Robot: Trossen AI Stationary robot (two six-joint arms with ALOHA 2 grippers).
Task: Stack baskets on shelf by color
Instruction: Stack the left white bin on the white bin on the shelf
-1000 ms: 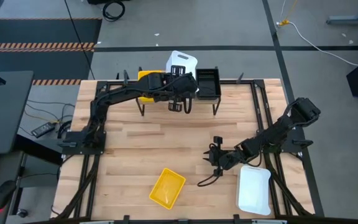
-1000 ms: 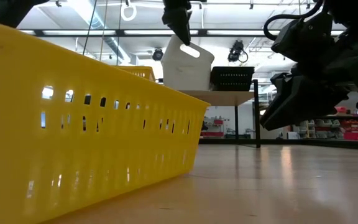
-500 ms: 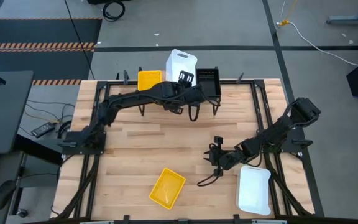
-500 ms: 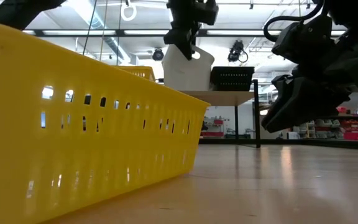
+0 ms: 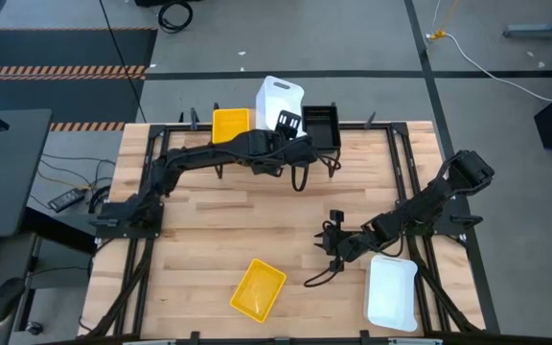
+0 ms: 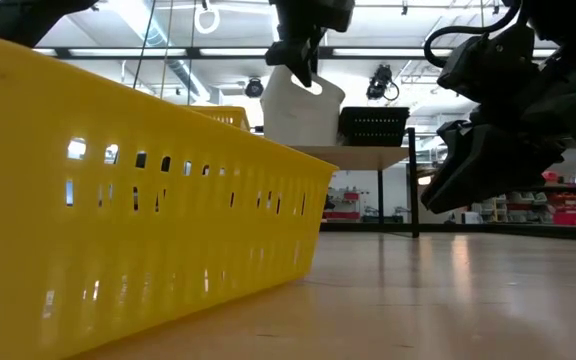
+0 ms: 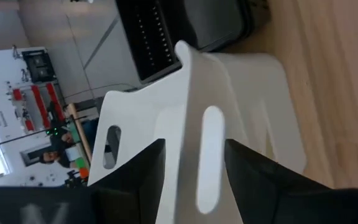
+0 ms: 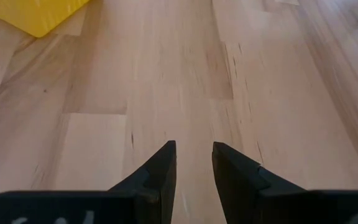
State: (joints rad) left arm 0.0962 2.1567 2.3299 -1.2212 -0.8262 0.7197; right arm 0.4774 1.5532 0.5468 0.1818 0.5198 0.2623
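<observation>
Nothing here can be read: no label, brand, number or sign shows legibly on the baskets, the shelf, the arms, the table or the room behind.

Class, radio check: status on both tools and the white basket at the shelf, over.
Left tool astride white basket rim on shelf, basket tilted. Right tool empty, low over table. Nothing blocking.

we count five baskets: two yellow (image 5: 231,124) (image 5: 258,289), two white (image 5: 278,100) (image 5: 391,292), and one black (image 5: 321,126). one shelf (image 5: 324,151) stands on one bench (image 5: 218,220). two arms are present, each with one hand: left (image 5: 291,120), right (image 5: 332,240).
</observation>
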